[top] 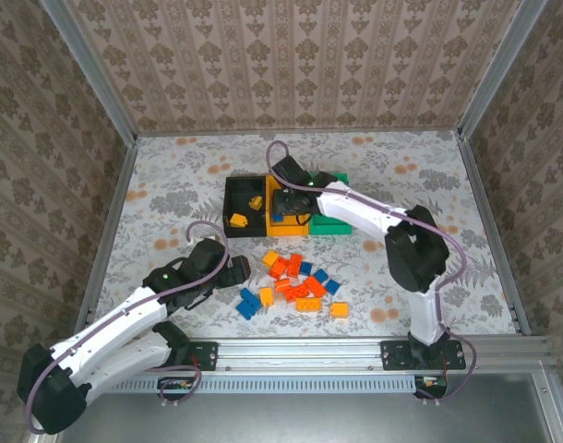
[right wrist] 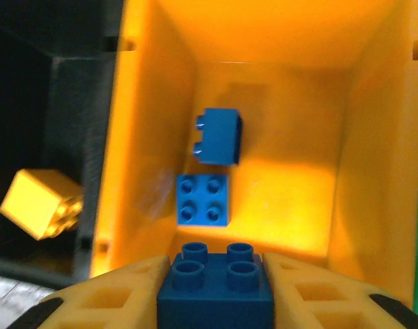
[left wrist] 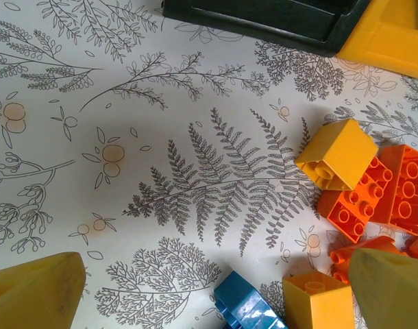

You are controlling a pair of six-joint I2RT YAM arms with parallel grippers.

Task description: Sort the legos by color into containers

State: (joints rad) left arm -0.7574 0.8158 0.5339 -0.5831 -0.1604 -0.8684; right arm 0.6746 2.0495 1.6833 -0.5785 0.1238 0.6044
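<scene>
My right gripper (right wrist: pixel 216 277) is opening around a blue lego (right wrist: pixel 216 295) and hangs over the yellow-orange container (right wrist: pixel 277 75), where two blue legos (right wrist: pixel 203 199) lie. In the black container (top: pixel 242 189) next to it lie yellow legos (right wrist: pixel 41 203). The green container (top: pixel 335 223) stands on the right of the row. My left gripper (left wrist: pixel 216 298) is open, low over the table at the left edge of the lego pile (top: pixel 300 281). A blue lego (left wrist: pixel 247 305) and a yellow one (left wrist: pixel 317 301) lie on the table below it.
Red-orange legos (left wrist: pixel 380 192) and another yellow one (left wrist: pixel 337 154) lie to the right in the left wrist view. The right arm (top: pixel 374 217) stretches across the green container. Bare patterned tabletop (top: pixel 171 203) lies left of the bins. Walls close in the table on three sides.
</scene>
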